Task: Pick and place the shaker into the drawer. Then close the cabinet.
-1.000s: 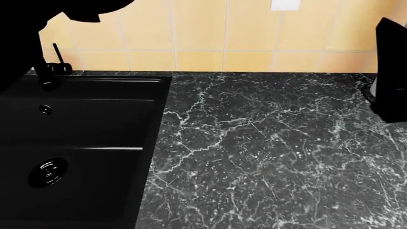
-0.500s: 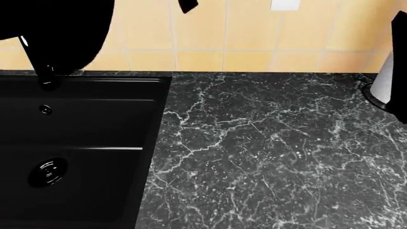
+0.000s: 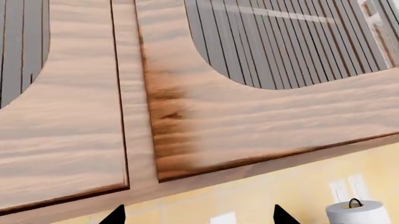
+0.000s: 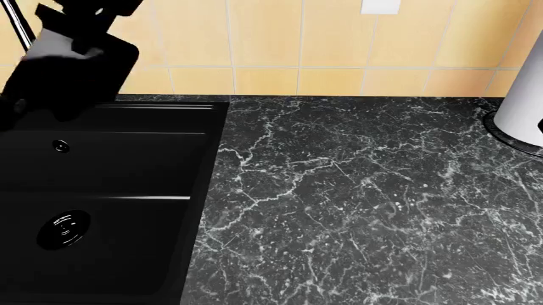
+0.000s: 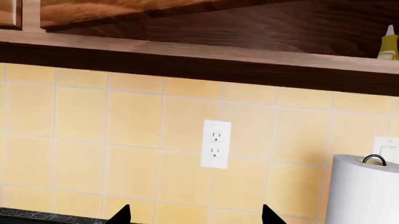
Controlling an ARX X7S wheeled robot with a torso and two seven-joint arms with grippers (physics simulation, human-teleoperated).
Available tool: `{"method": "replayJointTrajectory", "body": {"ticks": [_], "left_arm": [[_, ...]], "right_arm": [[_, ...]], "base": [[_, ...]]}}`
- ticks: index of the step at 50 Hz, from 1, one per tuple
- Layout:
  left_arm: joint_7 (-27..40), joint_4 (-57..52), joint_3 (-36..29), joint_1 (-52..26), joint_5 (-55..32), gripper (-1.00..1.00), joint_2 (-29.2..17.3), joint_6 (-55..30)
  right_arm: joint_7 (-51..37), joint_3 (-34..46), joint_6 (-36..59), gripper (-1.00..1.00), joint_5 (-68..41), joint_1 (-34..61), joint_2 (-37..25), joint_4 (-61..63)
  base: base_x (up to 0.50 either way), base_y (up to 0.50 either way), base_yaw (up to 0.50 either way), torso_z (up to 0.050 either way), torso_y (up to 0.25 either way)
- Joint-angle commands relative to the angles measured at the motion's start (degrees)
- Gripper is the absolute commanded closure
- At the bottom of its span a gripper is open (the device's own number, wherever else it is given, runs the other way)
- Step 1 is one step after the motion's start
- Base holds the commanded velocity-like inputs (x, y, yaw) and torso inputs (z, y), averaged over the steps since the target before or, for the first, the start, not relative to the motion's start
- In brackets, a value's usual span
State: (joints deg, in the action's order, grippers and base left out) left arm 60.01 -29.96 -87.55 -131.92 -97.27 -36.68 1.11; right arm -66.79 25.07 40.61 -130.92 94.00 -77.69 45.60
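The shaker and the drawer are out of view in every frame. My left gripper (image 3: 199, 217) is open with nothing between its fingertips, and it faces the wooden wall cabinet doors (image 3: 218, 126) above the tiled wall. In the head view the left arm (image 4: 76, 67) is a dark shape at the upper left, over the back of the sink. Also open and holding nothing, my right gripper (image 5: 196, 216) faces the yellow tiled wall near a white outlet (image 5: 216, 143).
A black sink (image 4: 102, 190) fills the left of the dark marble counter (image 4: 357, 203). A white paper towel roll (image 4: 519, 101) on a black ring base stands at the back right. A yellow bottle (image 5: 388, 43) sits on a shelf in the cabinets.
The left arm has shifted at the upper left of the head view and now shows a smaller shape. The right arm has left the right edge, uncovering the paper towel roll.
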Motion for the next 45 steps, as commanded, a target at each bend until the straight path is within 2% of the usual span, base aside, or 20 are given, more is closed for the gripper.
{"method": "replayJointTrajectory", "body": {"ticks": [1, 8, 22, 34, 41, 45], "left_arm": [[1.5, -5.9, 0.3, 2.5, 4.3, -1.00, -8.3, -1.9], [0.4, -7.2, 0.7, 4.3, 5.4, -1.00, -12.2, -1.4], [-1.2, -9.3, 1.6, 5.7, 6.1, -1.00, -16.5, -1.8], [-0.6, -10.6, 2.9, 5.3, 4.6, -1.00, -16.3, -2.5], [-0.8, -10.6, 3.5, 5.6, 4.3, -1.00, -16.4, -2.6], [-1.0, -10.6, 3.8, 6.0, 4.2, -1.00, -16.5, -2.5]], "right_arm": [[-5.3, 0.3, 2.7, -1.00, -3.4, 4.9, 2.7, 0.3], [-8.5, -0.2, 3.4, -1.00, -5.3, 8.8, 3.2, 1.7], [-9.9, -5.2, 1.6, -1.00, -11.5, 13.9, -1.8, 4.3], [-19.8, -0.4, 9.7, -1.00, -18.2, 32.6, 7.0, -3.3], [-21.7, 2.6, 15.6, -1.00, -16.7, 40.5, 12.6, -10.8], [-23.1, 0.8, 23.2, -1.00, -13.1, 41.0, 18.0, -17.0]], "base": [[0.00, 0.00, 0.00, 0.000, 0.000], [0.00, 0.00, 0.00, 0.000, 0.000], [0.00, 0.00, 0.00, 0.000, 0.000], [0.00, 0.00, 0.00, 0.000, 0.000], [0.00, 0.00, 0.00, 0.000, 0.000], [0.00, 0.00, 0.00, 0.000, 0.000]]}}
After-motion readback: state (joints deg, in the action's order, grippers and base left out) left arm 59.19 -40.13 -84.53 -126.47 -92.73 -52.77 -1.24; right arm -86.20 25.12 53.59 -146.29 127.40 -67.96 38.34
